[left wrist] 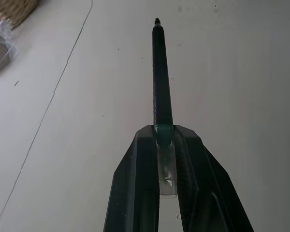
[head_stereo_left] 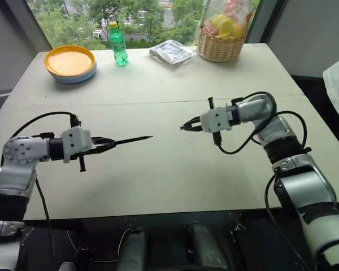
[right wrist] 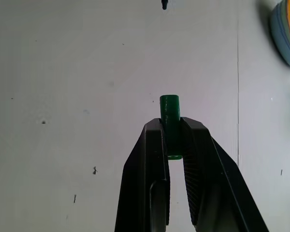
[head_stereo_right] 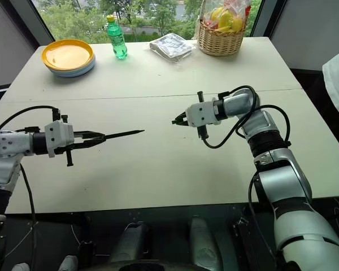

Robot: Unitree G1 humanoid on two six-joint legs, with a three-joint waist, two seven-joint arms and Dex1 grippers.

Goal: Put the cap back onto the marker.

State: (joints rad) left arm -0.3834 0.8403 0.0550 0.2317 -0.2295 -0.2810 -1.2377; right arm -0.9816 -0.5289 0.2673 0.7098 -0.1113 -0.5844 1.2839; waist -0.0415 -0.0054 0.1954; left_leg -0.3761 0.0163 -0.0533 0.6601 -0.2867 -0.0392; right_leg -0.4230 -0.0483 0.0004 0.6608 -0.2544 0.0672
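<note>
My left gripper (head_stereo_left: 105, 144) is shut on the rear end of the marker (head_stereo_left: 133, 139), a thin dark stick held above the table with its tip pointing right toward the other hand. In the left wrist view the marker (left wrist: 161, 82) runs straight out from between the fingers (left wrist: 135, 183). My right gripper (head_stereo_left: 187, 126) is shut on the cap (right wrist: 170, 116), a short green cylinder whose end sticks out past the fingers and faces left toward the marker's tip. A gap of table shows between tip and cap. The marker's tip (right wrist: 165, 6) shows far off in the right wrist view.
At the back of the white table (head_stereo_left: 158, 180) stand yellow and blue stacked plates (head_stereo_left: 70, 63), a green drink bottle (head_stereo_left: 118, 44), a wrapped packet (head_stereo_left: 170, 52) and a wicker basket of snacks (head_stereo_left: 223, 31). A seam crosses the tabletop (head_stereo_left: 147, 103).
</note>
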